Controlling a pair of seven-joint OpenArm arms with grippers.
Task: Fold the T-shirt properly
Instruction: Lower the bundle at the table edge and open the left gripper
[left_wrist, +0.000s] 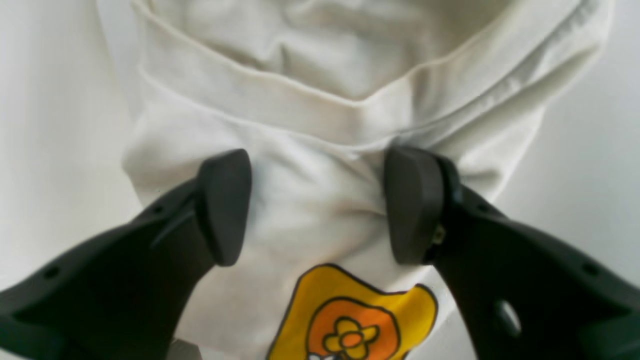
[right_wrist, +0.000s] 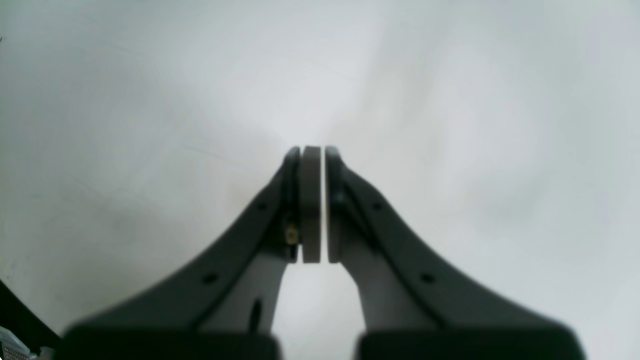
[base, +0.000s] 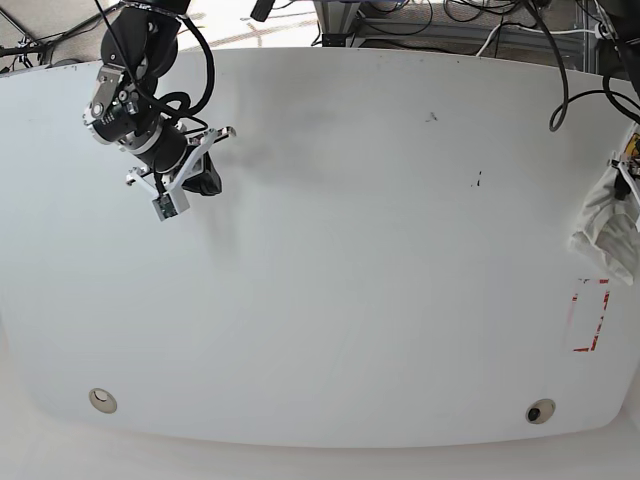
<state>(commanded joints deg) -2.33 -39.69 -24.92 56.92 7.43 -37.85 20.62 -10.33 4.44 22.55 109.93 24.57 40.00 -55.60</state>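
T-shirt (base: 606, 228): rumpled near your table's (base: 350, 300) right edge in the base view
Left gripper (left_wrist: 318, 207): you have it wide, at the cloth
Right gripper (right_wrist: 314, 205): you have it narrow, well apart

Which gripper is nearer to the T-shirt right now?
The left. The left gripper is right over the T-shirt, its fingers apart against the cloth; the right gripper is far across the table, at the opposite side.
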